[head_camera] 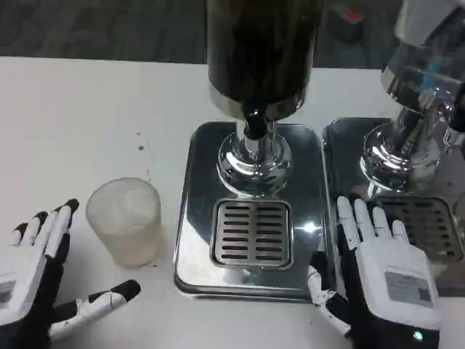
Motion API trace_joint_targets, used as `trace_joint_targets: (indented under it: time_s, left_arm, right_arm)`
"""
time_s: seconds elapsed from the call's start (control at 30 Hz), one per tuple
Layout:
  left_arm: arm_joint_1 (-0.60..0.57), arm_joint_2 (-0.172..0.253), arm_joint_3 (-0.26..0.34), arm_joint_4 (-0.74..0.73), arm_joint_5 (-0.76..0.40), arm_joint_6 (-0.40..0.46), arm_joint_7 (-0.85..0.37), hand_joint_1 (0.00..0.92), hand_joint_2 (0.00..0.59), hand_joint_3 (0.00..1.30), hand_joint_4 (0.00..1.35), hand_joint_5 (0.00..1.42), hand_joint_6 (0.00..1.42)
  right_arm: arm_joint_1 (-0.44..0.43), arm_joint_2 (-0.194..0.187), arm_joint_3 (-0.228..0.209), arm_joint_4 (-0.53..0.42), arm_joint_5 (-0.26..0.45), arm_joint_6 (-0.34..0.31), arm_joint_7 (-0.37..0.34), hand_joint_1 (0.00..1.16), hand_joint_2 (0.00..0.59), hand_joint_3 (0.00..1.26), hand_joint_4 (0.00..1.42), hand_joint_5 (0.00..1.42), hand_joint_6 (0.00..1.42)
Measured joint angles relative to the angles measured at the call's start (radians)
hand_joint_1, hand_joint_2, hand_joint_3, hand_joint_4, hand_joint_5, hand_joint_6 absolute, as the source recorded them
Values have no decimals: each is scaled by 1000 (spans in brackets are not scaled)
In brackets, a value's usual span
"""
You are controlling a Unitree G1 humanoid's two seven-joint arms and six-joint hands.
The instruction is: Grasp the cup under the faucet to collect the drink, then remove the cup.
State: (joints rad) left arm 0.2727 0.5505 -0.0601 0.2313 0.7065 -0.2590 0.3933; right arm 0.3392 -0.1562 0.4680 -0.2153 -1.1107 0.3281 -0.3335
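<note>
Your left hand (pixel 33 280) lies at the table's (pixel 87 109) near left, fingers spread wide, holding nothing. Just beside it, right of its fingertips, the cup (pixel 125 220) stands upright, long axis vertical, mouth up, on the table left of the tray (pixel 251 211). The faucet (pixel 254 123) hangs over the tray's grate (pixel 251 233). Your right hand (pixel 385 276) rests open, fingers apart, between this tray and a second dispenser (pixel 410 131). Its back carries a label, unreadable.
</note>
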Motion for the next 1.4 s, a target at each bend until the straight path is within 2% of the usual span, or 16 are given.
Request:
trace_joint_targets:
  time_s: [0.77,0.97,1.13,1.27,1.4]
  left_arm:
    - [-17,-4,6,19,-56,-12,0,0,18,0,0,0,0]
    - [-74,-28,13,113,-174,-134,8,0,0,0,0,0,0]
    - [-145,-52,10,240,-270,-191,-53,0,0,0,0,0,0]
    - [-179,-62,3,311,-285,-229,-74,0,0,0,0,0,0]
    - [-233,-96,-3,375,-306,-235,-92,0,0,0,0,0,0]
  right_arm:
    - [0,18,-15,0,7,0,9,337,572,0,0,0,0]
    - [0,18,-19,0,13,0,20,337,572,0,0,0,0]
    - [0,17,-23,0,21,0,31,337,572,0,0,0,0]
    - [0,17,-25,-1,21,0,41,336,572,2,0,0,0]
    - [-1,15,-30,-5,28,0,59,336,572,8,0,0,0]
